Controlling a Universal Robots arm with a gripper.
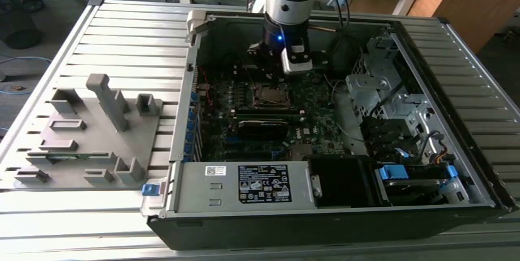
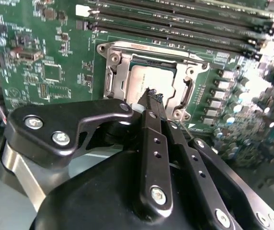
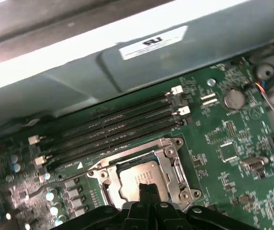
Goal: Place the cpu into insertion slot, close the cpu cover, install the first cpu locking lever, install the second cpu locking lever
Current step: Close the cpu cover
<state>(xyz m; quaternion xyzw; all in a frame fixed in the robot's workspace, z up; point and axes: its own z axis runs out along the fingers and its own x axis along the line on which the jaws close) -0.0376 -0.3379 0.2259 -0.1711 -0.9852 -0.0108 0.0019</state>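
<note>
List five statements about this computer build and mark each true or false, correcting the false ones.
1. The chip lies in the socket. True.
2. The jaws stand wide apart. False: they are closed together.
3. The gripper has its tip over the chip. True.
4. The computer case is closed up. False: it is open, and the motherboard shows.
5. The grey rack stands on the exterior view's right of the case. False: it stands on the left.
</note>
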